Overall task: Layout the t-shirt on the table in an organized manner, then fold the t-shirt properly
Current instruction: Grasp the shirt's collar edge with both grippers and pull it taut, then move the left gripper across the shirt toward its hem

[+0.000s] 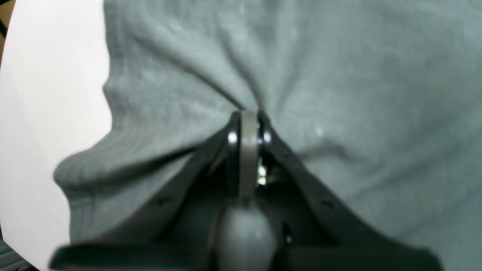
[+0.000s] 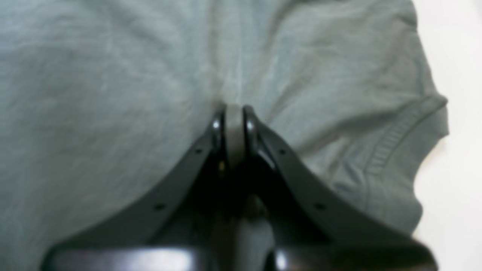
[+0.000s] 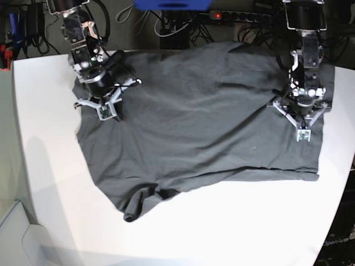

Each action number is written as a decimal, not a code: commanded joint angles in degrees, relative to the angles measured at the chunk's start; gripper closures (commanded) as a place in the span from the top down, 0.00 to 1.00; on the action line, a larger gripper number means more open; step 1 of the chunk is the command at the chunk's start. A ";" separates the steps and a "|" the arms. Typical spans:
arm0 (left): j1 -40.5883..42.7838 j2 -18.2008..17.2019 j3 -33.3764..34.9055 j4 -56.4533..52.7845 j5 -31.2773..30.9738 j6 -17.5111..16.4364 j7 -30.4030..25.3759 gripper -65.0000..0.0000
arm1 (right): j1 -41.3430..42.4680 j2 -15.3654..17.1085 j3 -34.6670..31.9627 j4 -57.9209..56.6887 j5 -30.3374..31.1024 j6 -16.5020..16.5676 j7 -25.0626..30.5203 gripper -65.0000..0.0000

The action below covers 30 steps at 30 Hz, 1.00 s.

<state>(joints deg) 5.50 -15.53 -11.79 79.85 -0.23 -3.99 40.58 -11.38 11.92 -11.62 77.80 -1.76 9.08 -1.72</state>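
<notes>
The dark grey t-shirt (image 3: 194,122) lies spread over the white table (image 3: 222,233), wrinkled, with one sleeve bunched at the near left (image 3: 138,205). My left gripper (image 3: 302,132), on the right of the base view, is shut on a pinched fold of the shirt (image 1: 339,94), shown close up in the left wrist view (image 1: 249,116). My right gripper (image 3: 105,113), on the left of the base view, is shut on a fold of the shirt (image 2: 94,94) too, shown close up in the right wrist view (image 2: 234,111). A ribbed sleeve hem (image 2: 406,128) lies right of it.
Cables and a power strip (image 3: 244,14) run behind the table's far edge, beside a blue object (image 3: 172,4). White tabletop shows beside the shirt in both wrist views (image 1: 37,94) (image 2: 459,150). The table's rounded left edge (image 3: 19,166) is near.
</notes>
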 commanded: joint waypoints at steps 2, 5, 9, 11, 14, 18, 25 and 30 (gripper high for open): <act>2.90 0.45 0.41 0.72 -1.84 -2.03 7.03 0.00 | -3.17 1.22 -0.21 0.49 -1.10 1.07 -6.94 0.00; 4.66 0.28 0.32 3.09 -1.84 -2.03 7.03 0.00 | -5.19 1.48 -0.21 2.51 -1.10 1.07 -6.94 0.00; 5.98 0.45 -3.99 6.26 -1.84 -2.38 7.03 0.00 | -6.78 3.33 -0.12 6.90 -1.01 1.07 -6.86 0.00; 6.06 0.36 -5.57 7.49 -1.75 -2.38 7.03 0.00 | -6.69 3.33 0.32 9.10 -1.01 1.07 -6.94 0.00; 5.80 0.01 -6.63 8.89 -1.40 -2.38 7.03 0.00 | -6.34 2.98 2.87 11.83 -1.01 1.07 -6.94 0.00; 4.31 0.01 -7.33 11.88 -1.31 -2.38 7.11 0.00 | -4.32 2.27 2.87 14.46 -1.01 1.07 -6.94 0.00; -3.52 0.45 -6.98 18.48 -1.75 -2.38 16.87 0.00 | -2.65 -1.07 2.69 12.62 -1.19 1.07 -7.03 0.00; -10.90 3.00 -3.81 14.61 -1.40 -2.38 18.02 0.00 | -1.94 -3.09 2.61 8.66 -1.27 1.16 -7.03 0.00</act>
<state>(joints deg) -4.73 -12.19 -15.53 93.73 -1.30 -6.26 58.85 -13.82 8.64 -9.17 85.69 -3.11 10.46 -9.76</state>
